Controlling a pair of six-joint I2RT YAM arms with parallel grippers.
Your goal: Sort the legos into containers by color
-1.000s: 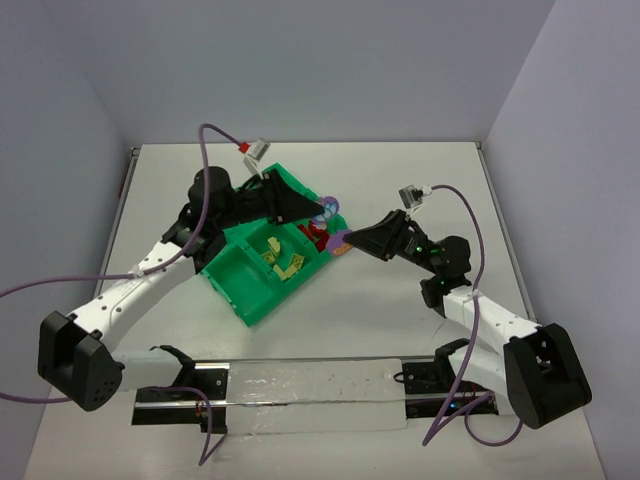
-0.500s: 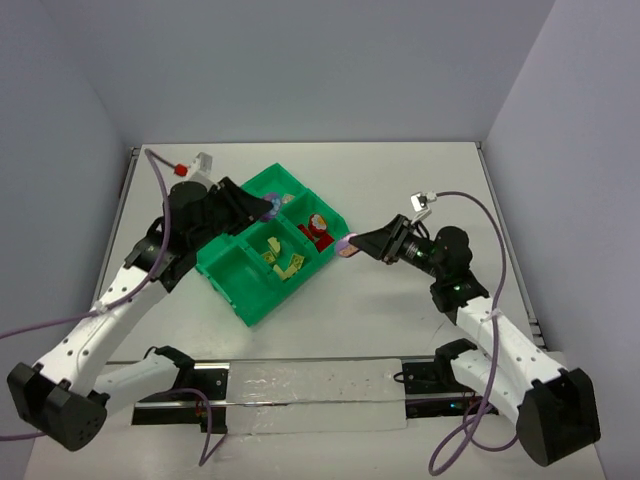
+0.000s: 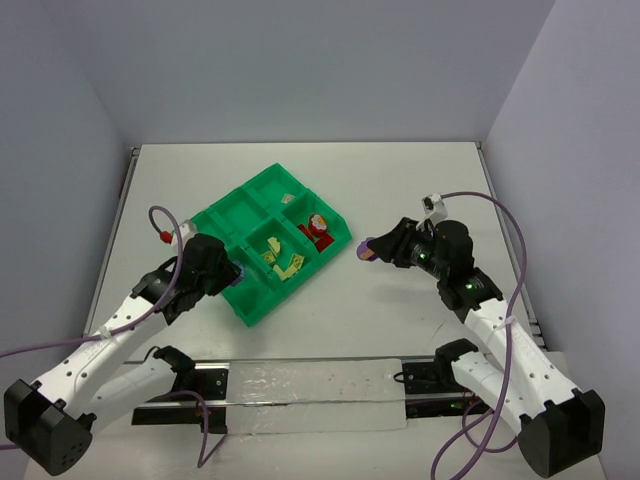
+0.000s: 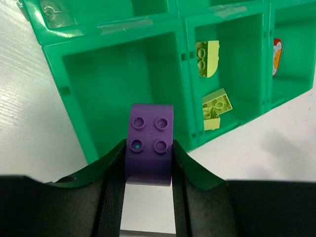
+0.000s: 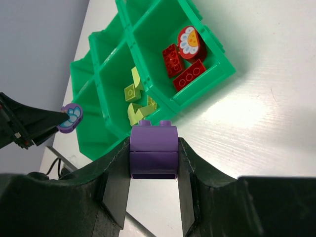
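Left fingers (image 4: 112, 192) clamped a purple brick (image 4: 149, 143) at the green tray's (image 4: 53, 69) edge, its four studs plain only in the left wrist view. Right fingers (image 5: 116, 192) gripped a second purple brick (image 5: 153, 148) above the worktop (image 5: 256, 113), just off the tray. Their camera showed red bricks (image 5: 190, 75) in the end compartment, with yellow-green bricks (image 5: 131, 92) next door.

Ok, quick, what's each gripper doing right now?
Left gripper: shut on a purple four-stud lego.
Right gripper: shut on another purple lego.

A round red lego (image 4: 277, 56) half-hidden behind a divider of the green tray (image 4: 118, 74)
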